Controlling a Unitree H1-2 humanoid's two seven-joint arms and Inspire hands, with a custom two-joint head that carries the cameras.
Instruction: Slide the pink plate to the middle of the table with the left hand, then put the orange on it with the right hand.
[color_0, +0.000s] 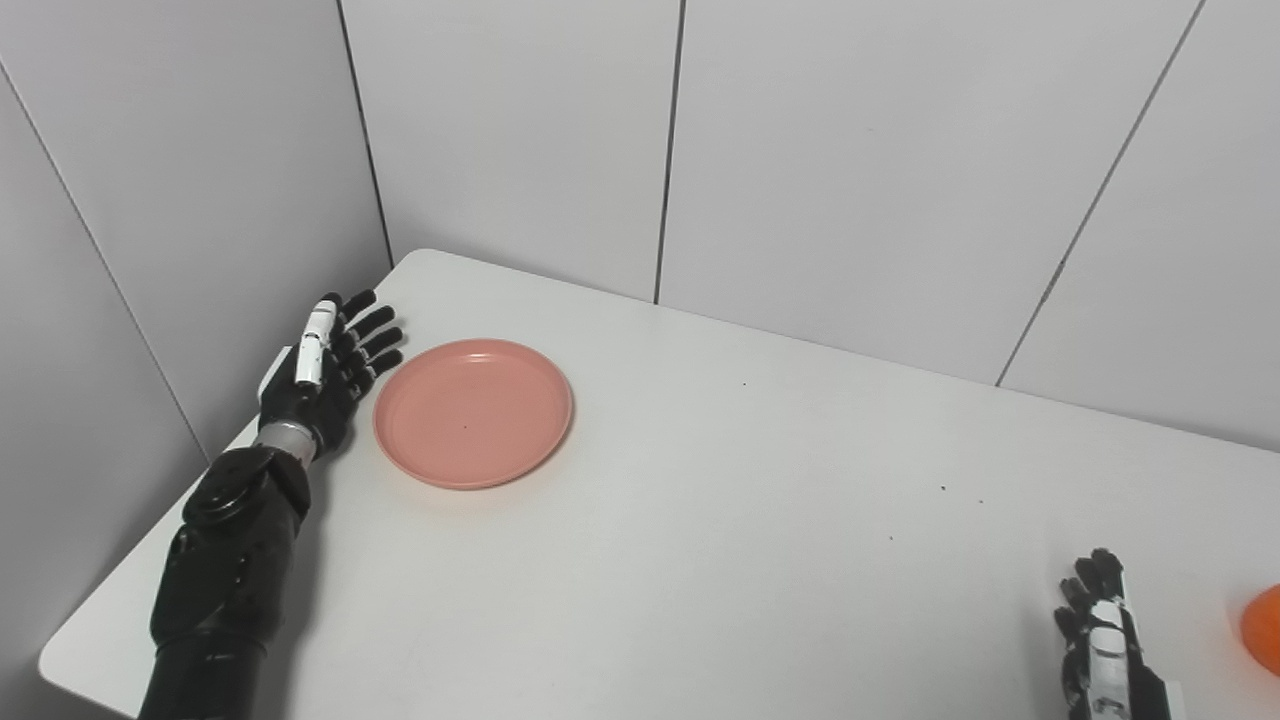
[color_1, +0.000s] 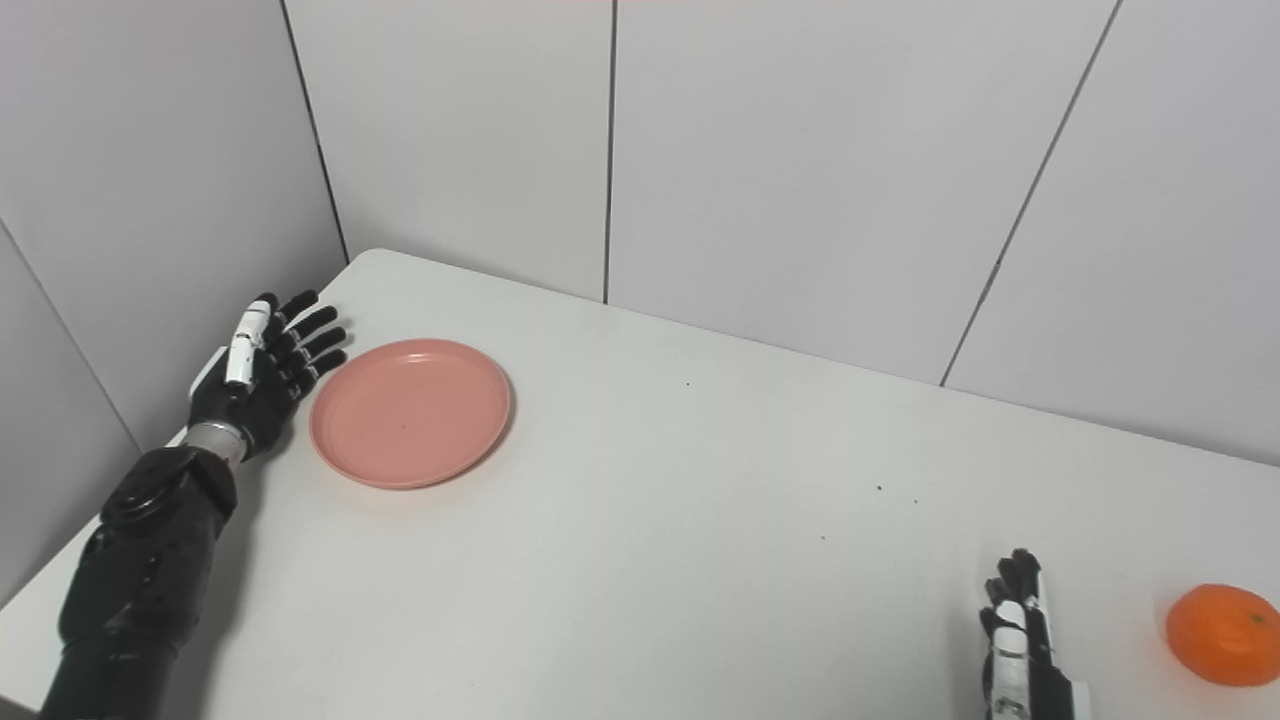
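Right hand (color_1: 1020, 640) is cut off at the bottom edge, only fingers and part of the back showing; fingers look straight and apart, nothing in it. The orange (color_1: 1222, 634) is clipped by the frame edge in the left eye view, whole in the right eye view. Left forearm runs out of the bottom edge too.

Pink plate (color_0: 473, 412) sits on the tabletop (color_0: 720, 520) toward the far left corner, upright, nothing on it. Round, shallow, raised rim, smooth matte salmon-pink, looks like plastic, a tiny dark speck near its centre.

Left hand (color_0: 328, 368) is just left of the plate, fingers spread and released, fingertips near the plate's rim; can't tell if they touch. Hand is black with a white segment on top, metal wrist ring, glossy black arm.

Orange is well to the right of the plate, near the front right, just right of the right hand, apart from it. Round, dimpled skin, small stem mark.

Tabletop is white, smooth, rounded corners, a few dark specks right of the plate. Grey panelled walls (color_0: 850, 150) behind.
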